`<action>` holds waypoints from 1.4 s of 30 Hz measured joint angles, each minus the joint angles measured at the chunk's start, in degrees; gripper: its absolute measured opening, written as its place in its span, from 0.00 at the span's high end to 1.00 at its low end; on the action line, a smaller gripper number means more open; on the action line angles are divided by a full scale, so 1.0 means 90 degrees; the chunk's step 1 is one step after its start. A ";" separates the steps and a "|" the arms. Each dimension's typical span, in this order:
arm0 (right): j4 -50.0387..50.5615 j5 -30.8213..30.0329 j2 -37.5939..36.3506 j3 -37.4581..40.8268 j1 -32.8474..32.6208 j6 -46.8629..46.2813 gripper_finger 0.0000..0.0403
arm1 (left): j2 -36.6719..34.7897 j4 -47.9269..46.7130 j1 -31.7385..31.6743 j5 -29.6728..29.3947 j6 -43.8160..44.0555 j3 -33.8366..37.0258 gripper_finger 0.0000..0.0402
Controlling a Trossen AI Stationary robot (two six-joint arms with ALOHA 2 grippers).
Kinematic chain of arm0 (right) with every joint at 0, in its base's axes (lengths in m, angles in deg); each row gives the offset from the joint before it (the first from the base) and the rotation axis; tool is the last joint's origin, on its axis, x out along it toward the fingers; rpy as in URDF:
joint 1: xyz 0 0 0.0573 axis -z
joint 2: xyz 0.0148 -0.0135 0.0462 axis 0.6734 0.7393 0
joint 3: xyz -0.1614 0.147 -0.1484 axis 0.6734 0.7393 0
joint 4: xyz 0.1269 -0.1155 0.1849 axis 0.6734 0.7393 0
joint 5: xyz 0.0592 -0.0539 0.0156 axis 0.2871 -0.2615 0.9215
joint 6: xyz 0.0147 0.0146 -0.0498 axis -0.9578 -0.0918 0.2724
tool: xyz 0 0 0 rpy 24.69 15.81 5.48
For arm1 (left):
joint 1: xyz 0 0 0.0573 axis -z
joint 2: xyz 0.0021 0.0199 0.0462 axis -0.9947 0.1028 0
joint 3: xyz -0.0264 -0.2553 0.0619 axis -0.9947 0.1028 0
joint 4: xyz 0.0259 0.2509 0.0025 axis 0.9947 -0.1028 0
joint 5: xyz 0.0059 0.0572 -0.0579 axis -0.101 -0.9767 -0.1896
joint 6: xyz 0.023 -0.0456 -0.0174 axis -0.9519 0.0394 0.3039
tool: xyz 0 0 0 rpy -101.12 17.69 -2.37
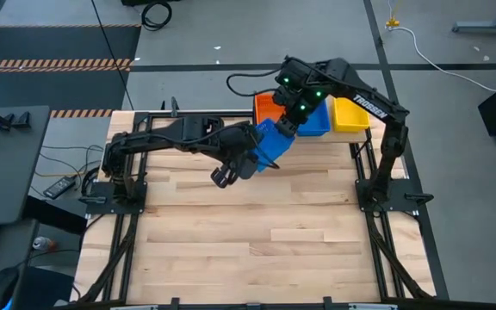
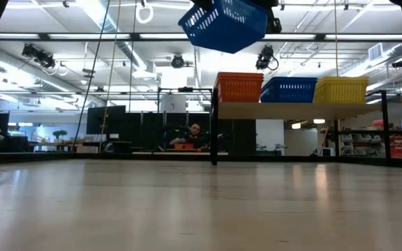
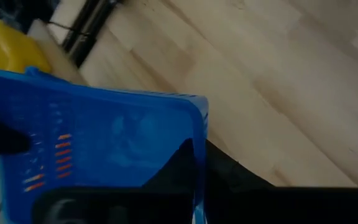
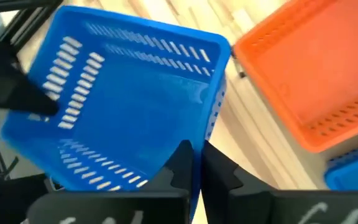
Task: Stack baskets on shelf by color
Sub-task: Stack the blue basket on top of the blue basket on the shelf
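Both arms meet at one blue basket (image 1: 271,142): the right gripper (image 4: 194,163) has its fingers pinched over the rim wall, and the left gripper (image 3: 196,174) likewise clasps a wall. The basket hangs tilted, well above the desk (image 1: 257,232), beside the shelf (image 2: 295,110) carrying orange (image 2: 239,87), blue (image 2: 288,89) and yellow (image 2: 340,89) baskets.

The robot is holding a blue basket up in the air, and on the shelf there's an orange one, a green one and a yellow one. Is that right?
Almost. The middle basket on the shelf is blue, not green, as the low view shows. It sits between the orange basket and the yellow basket. The lifted blue basket is indeed up in the air, held at its rim by the right end effector.
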State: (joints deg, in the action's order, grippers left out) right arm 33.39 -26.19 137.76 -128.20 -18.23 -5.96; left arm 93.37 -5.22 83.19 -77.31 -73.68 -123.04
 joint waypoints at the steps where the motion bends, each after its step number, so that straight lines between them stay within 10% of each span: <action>1: 0.0013 -0.0012 0.0000 -0.0001 0.0007 0.0003 0.96 | 0.0002 0.0105 0.0002 -0.0121 0.0098 0.0002 0.96; 21: 0.0064 -0.0515 -0.0521 0.0004 0.1437 0.1488 0.96 | -0.0372 0.0925 -0.0174 -0.1656 0.2153 -0.0010 0.51; 35: 0.0046 0.0298 -0.0574 0.0006 0.3428 0.3979 0.96 | -0.0537 0.0590 -0.0250 -0.1618 0.3262 -0.0010 0.53; 42: 0.0044 -0.0319 -0.0597 0.0006 0.3834 0.5249 0.96 | -0.0534 0.0195 -0.0268 -0.1615 0.3723 -0.0010 0.54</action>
State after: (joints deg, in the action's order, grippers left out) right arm 33.79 -29.07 132.38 -128.14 16.28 41.27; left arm 88.56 -3.46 80.78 -91.85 -40.18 -123.13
